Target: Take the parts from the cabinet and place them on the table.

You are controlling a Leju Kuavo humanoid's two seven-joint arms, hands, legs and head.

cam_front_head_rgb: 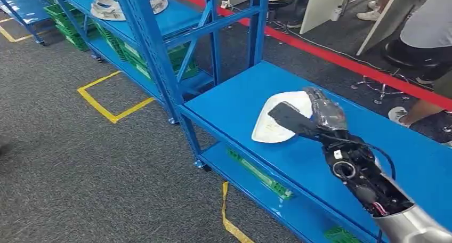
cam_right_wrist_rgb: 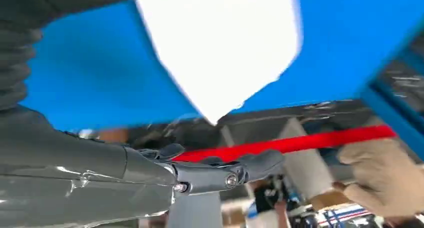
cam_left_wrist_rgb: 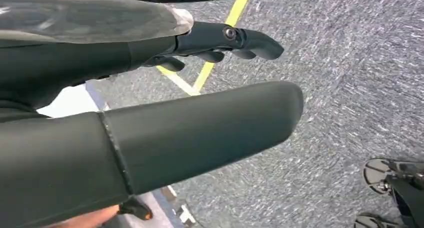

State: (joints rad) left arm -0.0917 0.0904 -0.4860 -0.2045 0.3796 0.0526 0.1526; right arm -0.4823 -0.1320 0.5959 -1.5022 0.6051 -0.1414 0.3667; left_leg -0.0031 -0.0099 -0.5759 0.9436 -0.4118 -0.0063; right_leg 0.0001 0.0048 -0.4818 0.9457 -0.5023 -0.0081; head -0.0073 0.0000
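Carpet (cam_front_head_rgb: 64, 163), grey and speckled, covers the floor on the left of the head view, with a yellow tape outline (cam_front_head_rgb: 109, 96) stuck to it and another yellow strip (cam_front_head_rgb: 230, 221) further on. Beyond it stands the blue cabinet (cam_front_head_rgb: 154, 62); green crates (cam_front_head_rgb: 72, 30) sit on its lower shelves and more white and grey parts (cam_front_head_rgb: 109, 8) lie on an upper shelf. No writing or label can be read on any of these.

To the right of the cabinet is the blue surface (cam_front_head_rgb: 234, 102), and the white part (cam_front_head_rgb: 274, 120) lies flat on it, near its middle. The right hand (cam_front_head_rgb: 312, 118) is over the part's right edge, thumb stretched across the white face and the other fingers bent above the rim; whether it grips the part or only hovers against it cannot be told. In the right wrist view the part (cam_right_wrist_rgb: 225, 48) is a blurred white shape on the blue surface (cam_right_wrist_rgb: 90, 78), and the right hand's fingers (cam_right_wrist_rgb: 240, 168) look apart from it.

A red barrier tape (cam_front_head_rgb: 341, 59) runs behind the surface, and people's legs and shoes (cam_front_head_rgb: 402, 115) show past it.

In the left wrist view the left hand (cam_left_wrist_rgb: 200, 108) hangs over the carpet (cam_left_wrist_rgb: 350, 88), fingers loosely curled and holding nothing.
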